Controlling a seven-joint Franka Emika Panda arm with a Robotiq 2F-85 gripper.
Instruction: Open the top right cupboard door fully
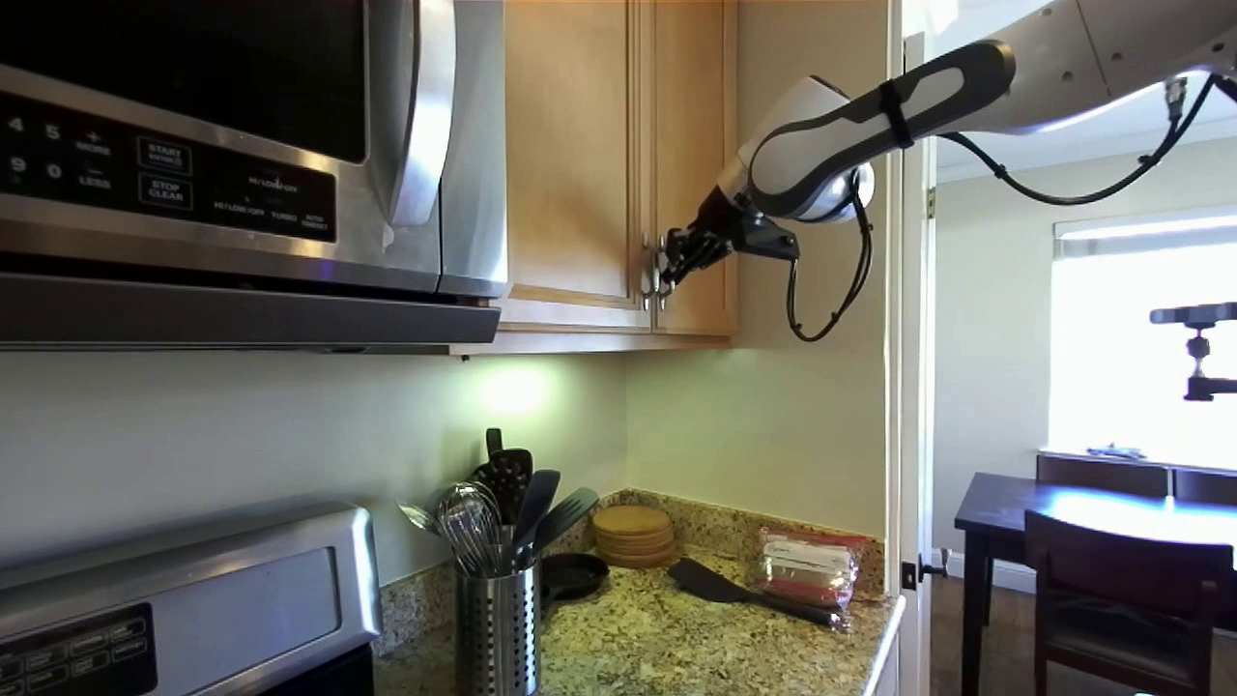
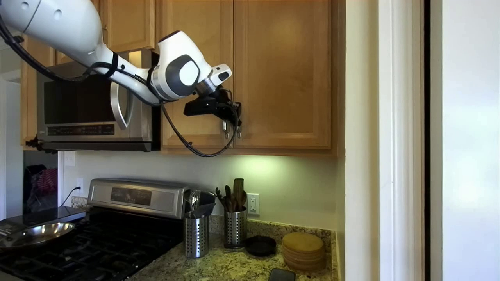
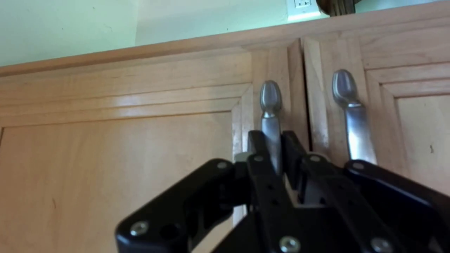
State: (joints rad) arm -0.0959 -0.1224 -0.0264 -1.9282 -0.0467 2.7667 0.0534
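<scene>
The top right cupboard door is a light maple panel, shut flush in both exterior views (image 1: 694,145) (image 2: 283,70). In the wrist view, which stands upside down, it fills the left side (image 3: 116,168). Its silver bar handle (image 3: 270,100) sits by the seam at the door's lower edge; its tip also shows in an exterior view (image 2: 239,133). My gripper (image 3: 270,140) has one black finger on each side of this handle, closed against it. The gripper also shows at the handle in both exterior views (image 1: 667,273) (image 2: 238,114). The fingers hide the handle's middle part.
The neighbouring door (image 3: 427,133) is shut, its handle (image 3: 357,123) close beside my gripper. The microwave (image 1: 406,261) stands beyond that door. A side wall (image 1: 812,387) adjoins the cupboard. Utensil holders (image 2: 196,238) and a stack of round boards (image 2: 304,249) are on the counter below.
</scene>
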